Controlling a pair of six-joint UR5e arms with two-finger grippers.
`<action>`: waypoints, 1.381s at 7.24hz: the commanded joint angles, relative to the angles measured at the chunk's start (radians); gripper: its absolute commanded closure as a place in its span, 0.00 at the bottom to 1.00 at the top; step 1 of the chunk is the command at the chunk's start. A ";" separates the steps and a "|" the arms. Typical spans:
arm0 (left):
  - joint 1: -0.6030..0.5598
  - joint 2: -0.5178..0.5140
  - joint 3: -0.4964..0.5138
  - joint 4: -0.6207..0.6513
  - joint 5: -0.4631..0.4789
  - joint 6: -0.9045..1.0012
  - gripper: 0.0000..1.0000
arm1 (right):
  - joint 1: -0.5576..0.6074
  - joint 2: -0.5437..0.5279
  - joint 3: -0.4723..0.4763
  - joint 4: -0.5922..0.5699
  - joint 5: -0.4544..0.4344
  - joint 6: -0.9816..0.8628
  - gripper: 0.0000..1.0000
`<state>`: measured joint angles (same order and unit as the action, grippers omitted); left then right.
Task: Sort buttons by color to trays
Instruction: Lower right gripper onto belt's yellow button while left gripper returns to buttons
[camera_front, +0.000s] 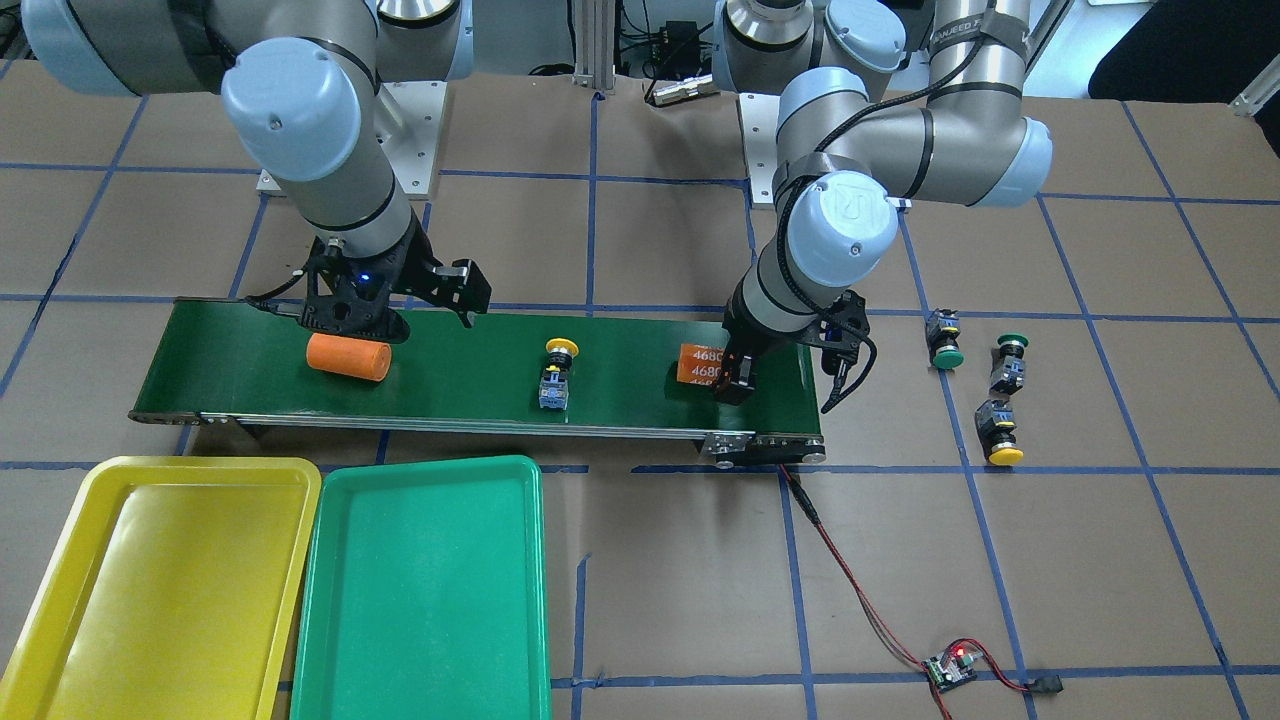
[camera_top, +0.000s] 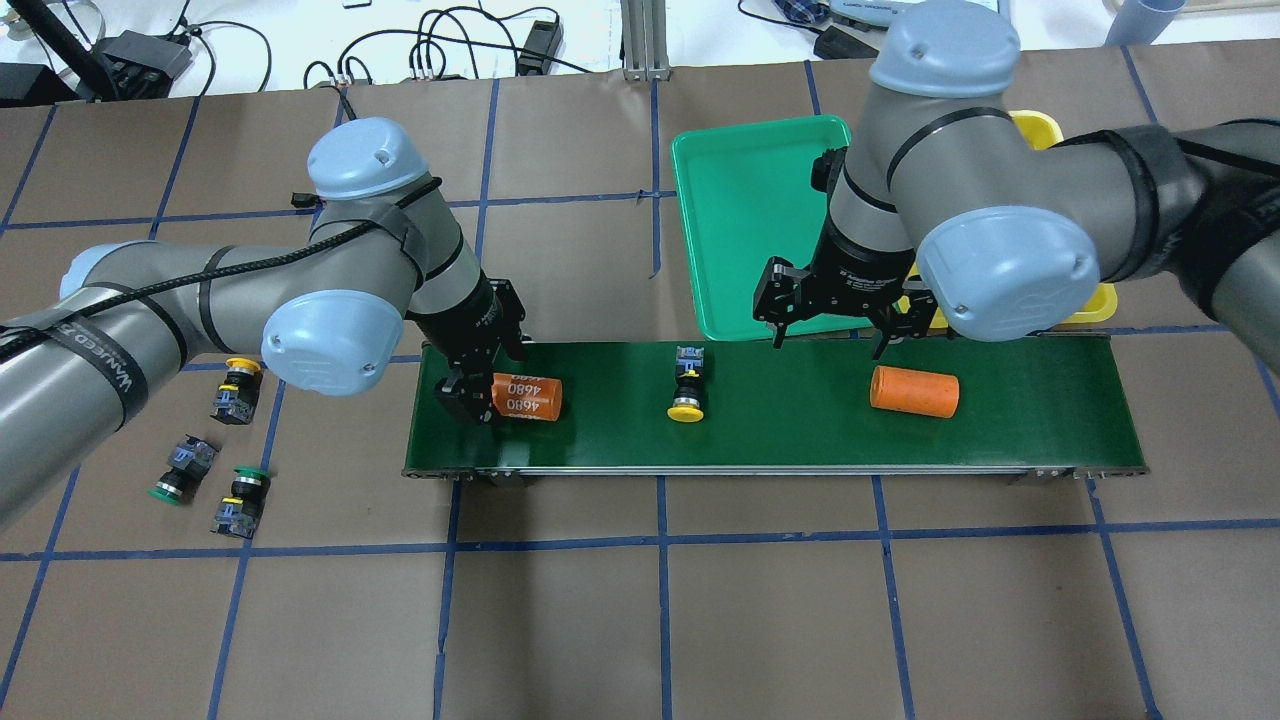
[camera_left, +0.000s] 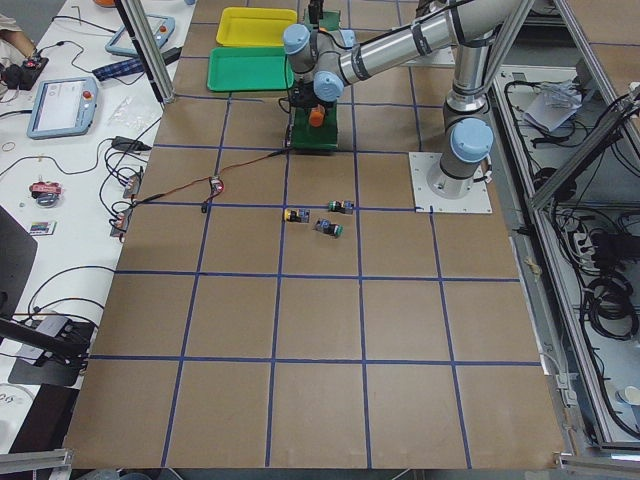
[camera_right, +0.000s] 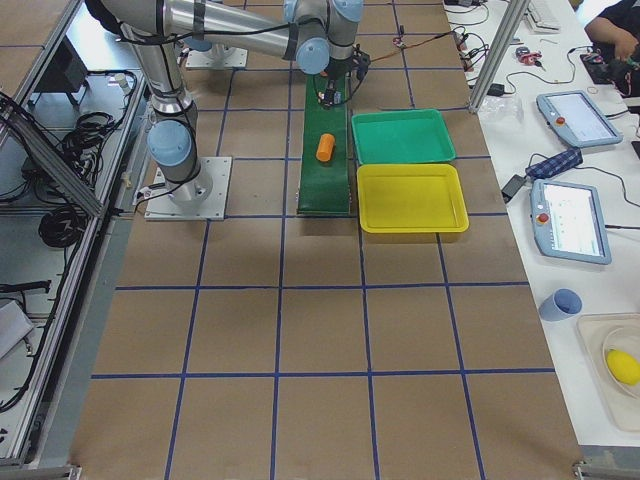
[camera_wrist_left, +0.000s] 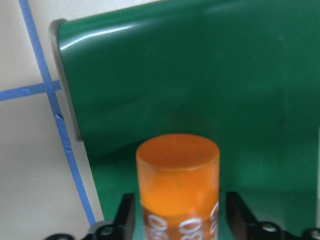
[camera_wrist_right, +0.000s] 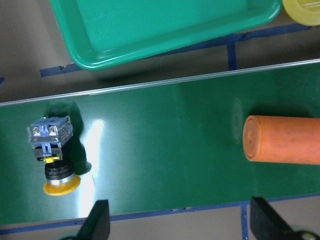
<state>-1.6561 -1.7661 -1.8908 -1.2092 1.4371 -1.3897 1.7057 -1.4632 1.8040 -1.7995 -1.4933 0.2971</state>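
Observation:
One yellow button (camera_top: 685, 385) (camera_front: 557, 375) (camera_wrist_right: 52, 160) lies mid-belt. Off the belt's end by my left arm lie a yellow button (camera_top: 235, 385) (camera_front: 1000, 432) and two green buttons (camera_top: 180, 470) (camera_top: 243, 495). The green tray (camera_front: 425, 590) (camera_top: 740, 220) and yellow tray (camera_front: 160, 590) (camera_right: 412, 198) sit side by side beyond the belt. My left gripper (camera_top: 470, 385) (camera_wrist_left: 177, 220) straddles the orange 4680 cylinder (camera_wrist_left: 177, 185) on the belt, narrow gaps showing at both fingers. My right gripper (camera_top: 830, 335) (camera_wrist_right: 180, 225) hangs open above the belt's far edge, holding nothing.
The dark green conveyor belt (camera_top: 800, 420) runs across the table. A plain orange cylinder (camera_top: 913, 391) (camera_wrist_right: 282, 140) lies on it below my right gripper. A small circuit board (camera_front: 950, 668) with a red wire to the belt sits on the brown table.

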 joint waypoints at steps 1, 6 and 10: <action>0.086 0.058 0.021 -0.024 0.034 0.196 0.03 | 0.054 0.039 0.001 -0.043 0.010 0.083 0.00; 0.582 0.018 0.036 -0.066 0.100 1.175 0.00 | 0.100 0.118 0.001 -0.087 0.015 0.103 0.00; 0.593 -0.179 0.122 0.118 0.206 1.581 0.00 | 0.114 0.182 -0.002 -0.129 0.001 0.088 0.33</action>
<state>-1.0625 -1.8933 -1.7714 -1.1482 1.6341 0.0962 1.8185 -1.2915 1.8036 -1.9256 -1.4842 0.3952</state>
